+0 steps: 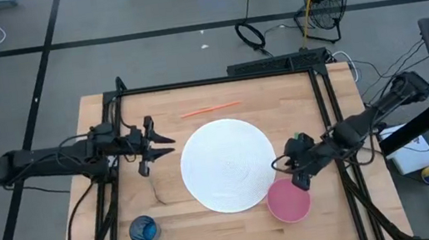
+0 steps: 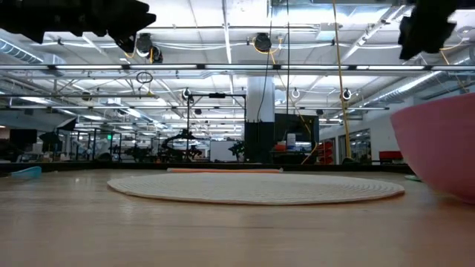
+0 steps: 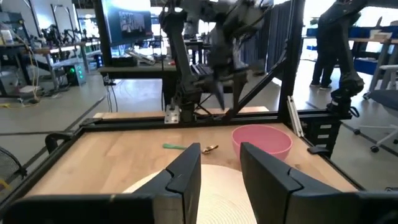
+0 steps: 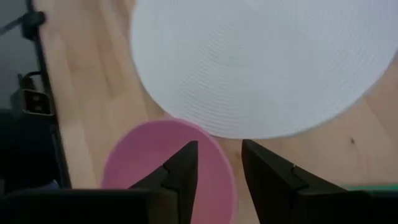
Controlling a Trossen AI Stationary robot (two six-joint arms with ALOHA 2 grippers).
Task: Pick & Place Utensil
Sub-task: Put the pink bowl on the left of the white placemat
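High view: right gripper (image 1: 296, 171), fingers parted and empty, over round pink plastic bowl (image 1: 289, 200); thin orange utensil (image 1: 210, 109) judged unapproached, needing reach.

Colours on the wooden table

The table (image 1: 194, 97) is light brown wood with a black frame (image 1: 217, 80) around it. In the middle lies a round white mat (image 1: 227, 164) with a pattern of fine rings. A pink bowl (image 1: 288, 201) sits near the front edge. A blue cup (image 1: 142, 229) stands by the front left corner. A thin orange stick (image 1: 210, 109) lies near the back edge. Both arms are black.
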